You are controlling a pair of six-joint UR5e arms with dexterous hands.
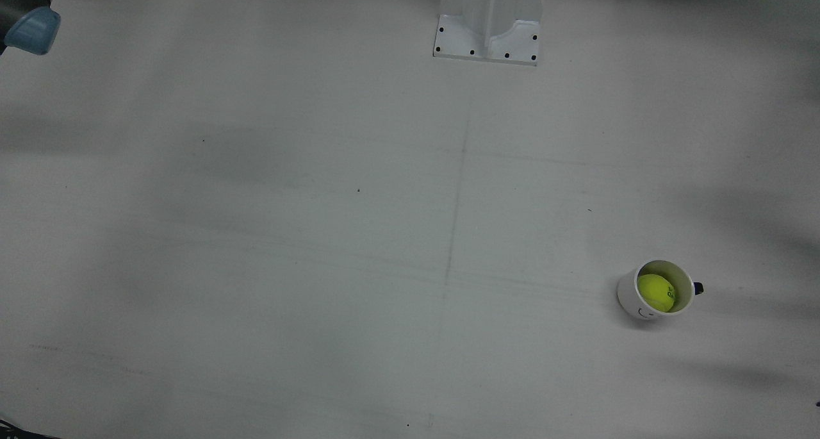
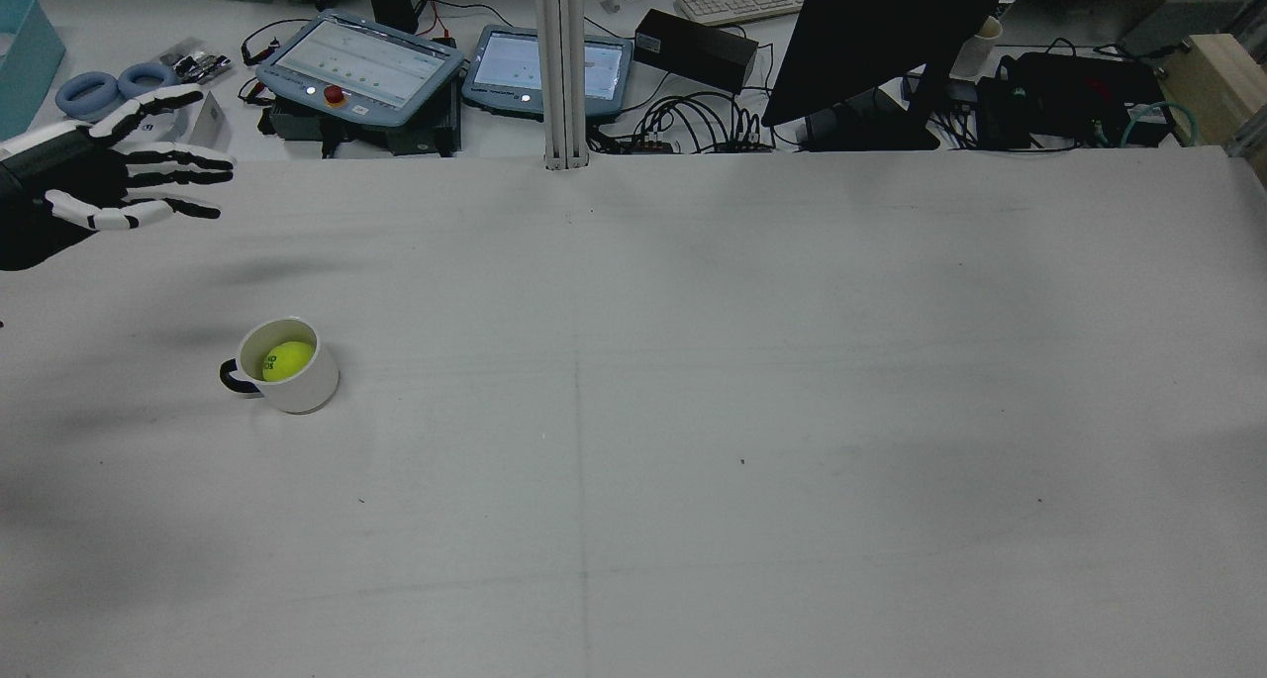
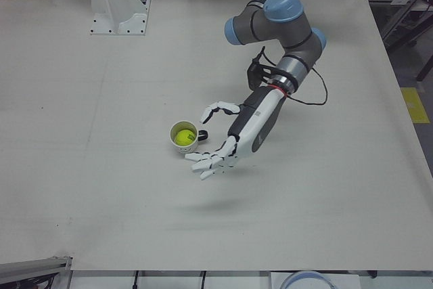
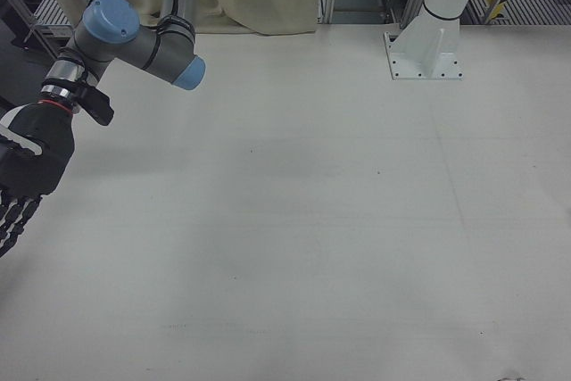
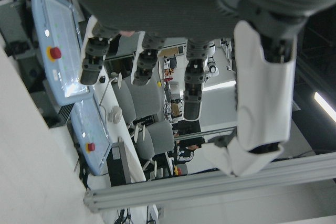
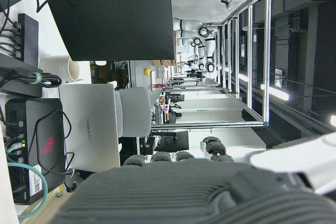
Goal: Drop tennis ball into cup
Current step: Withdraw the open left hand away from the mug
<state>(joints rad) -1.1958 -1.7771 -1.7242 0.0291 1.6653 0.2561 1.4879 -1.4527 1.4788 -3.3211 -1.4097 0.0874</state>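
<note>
A yellow tennis ball (image 1: 655, 291) lies inside a white cup (image 1: 626, 296) with a dark handle, standing upright on the table. The ball (image 2: 288, 358) and cup (image 2: 302, 389) show at the left of the rear view. They also show in the left-front view as the ball (image 3: 181, 137) in the cup (image 3: 192, 146). My left hand (image 3: 235, 135) is open and empty, fingers spread, raised beside and slightly above the cup, apart from it; it also shows in the rear view (image 2: 104, 178). My right hand (image 4: 25, 167) is at the right-front view's left edge, fingers extended, holding nothing.
The white arm pedestal (image 1: 490, 22) stands at the table's robot side. Past the far table edge are teach pendants (image 2: 361, 64), a monitor (image 2: 871, 35) and cables. The right arm's blue-capped elbow (image 4: 147, 37) hangs over the table's corner.
</note>
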